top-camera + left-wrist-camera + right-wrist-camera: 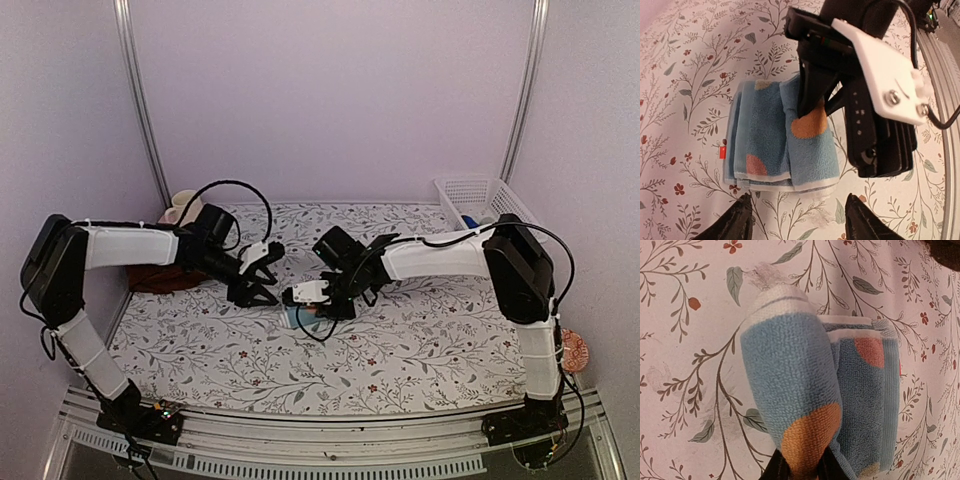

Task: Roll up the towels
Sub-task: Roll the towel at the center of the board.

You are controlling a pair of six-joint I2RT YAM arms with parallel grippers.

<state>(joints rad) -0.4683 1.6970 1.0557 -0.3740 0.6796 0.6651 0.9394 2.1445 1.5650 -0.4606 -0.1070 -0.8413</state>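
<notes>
The right gripper pinches a fold of the blue towel near the middle of the table. The left gripper stands open beside it. The maroon towel seemingly lies at the left edge.

The light-blue towel lies on the floral table covering, its raised fold running from 12 toward 6 o'clock, with flatter layers beside it at 3 o'clock. At 6 o'clock the right gripper pinches the fold's orange patch between dark fingers. A pinkish patch shows toward 2 o'clock.

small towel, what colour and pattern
Light blue towel with orange patches; clearest in right wrist view.
</notes>
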